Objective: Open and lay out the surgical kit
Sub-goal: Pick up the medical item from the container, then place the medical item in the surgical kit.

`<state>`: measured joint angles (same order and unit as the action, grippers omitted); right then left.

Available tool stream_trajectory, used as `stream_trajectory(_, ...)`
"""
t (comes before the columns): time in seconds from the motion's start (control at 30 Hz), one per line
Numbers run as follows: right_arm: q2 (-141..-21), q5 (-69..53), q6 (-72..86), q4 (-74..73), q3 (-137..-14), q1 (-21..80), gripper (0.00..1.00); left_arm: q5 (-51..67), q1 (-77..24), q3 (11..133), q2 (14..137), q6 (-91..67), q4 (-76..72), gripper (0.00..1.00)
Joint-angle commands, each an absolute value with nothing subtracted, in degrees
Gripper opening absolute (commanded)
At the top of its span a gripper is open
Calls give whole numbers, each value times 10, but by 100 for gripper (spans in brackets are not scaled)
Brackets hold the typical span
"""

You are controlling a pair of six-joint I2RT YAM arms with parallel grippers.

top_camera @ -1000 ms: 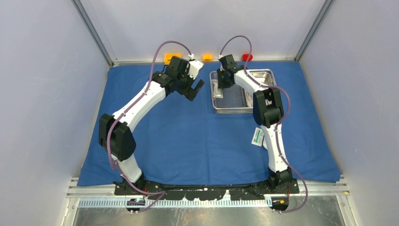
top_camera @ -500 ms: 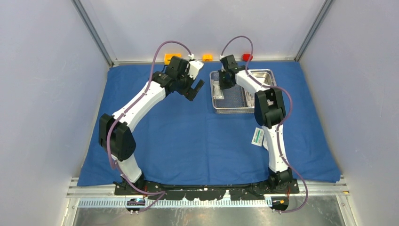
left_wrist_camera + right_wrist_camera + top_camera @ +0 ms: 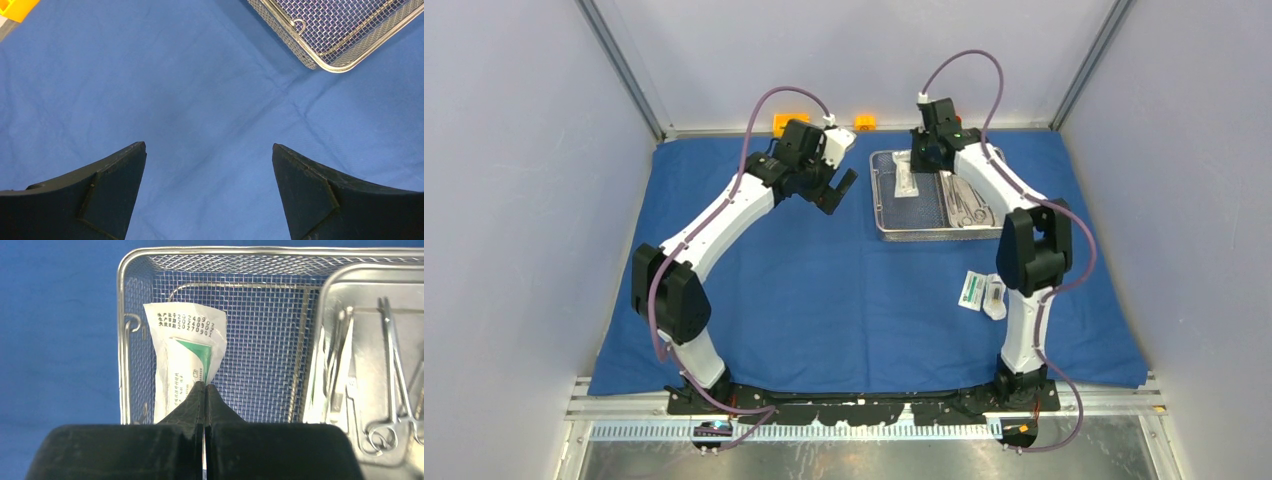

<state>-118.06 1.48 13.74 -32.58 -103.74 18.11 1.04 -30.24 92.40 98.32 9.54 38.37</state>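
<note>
A: Count, biggest first?
B: 1 cloth (image 3: 824, 300), blue, soft, creased, spread under everything. 1 basket (image 3: 122, 340), silver wire mesh, rectangular w/ rounded corners, on the cloth's far part. 1 tray (image 3: 370, 277), smooth steel, smaller, sitting inside the basket's right half.
A: Tools?
B: Slim metal tools (image 3: 395, 365) in the tray, some w/ ring handles. They overlap, so I can't tell the exact no.
A: Packets?
B: 3 packets, white, 2 of them w/ green print. Held packet (image 3: 182, 350) is over the basket's left half, mesh showing behind it. Can't tell if its free end touches the mesh. Loose packets (image 3: 971, 290) (image 3: 995, 297) lie side by side on the cloth, on the near side of the basket, just beside the right arm's elbow.
A: Claws?
B: Right claw (image 3: 205, 390) is over the basket's left half, fingers pressed together on one end of the held packet. Left claw (image 3: 210, 190) is just left of the basket, above bare cloth, fingers spread wide, nothing btw them. Only the basket's corner shows in its cam.
A: Anything else?
B: 2 orange blocks (image 3: 790, 124) (image 3: 865, 122), off the cloth, beyond and left of the basket. Right arm crosses over the basket's far-right part and hides some of it.
</note>
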Motion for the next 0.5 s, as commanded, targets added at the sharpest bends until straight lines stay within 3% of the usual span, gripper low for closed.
stream_trajectory(0.0,-1064,25,163,-335,-989,176,0,-14,-299,939,962,102,364,100)
stream_trajectory(0.47,-782,-44,243,-409,-654,151,0,-49,-296,960,999,103,360,100)
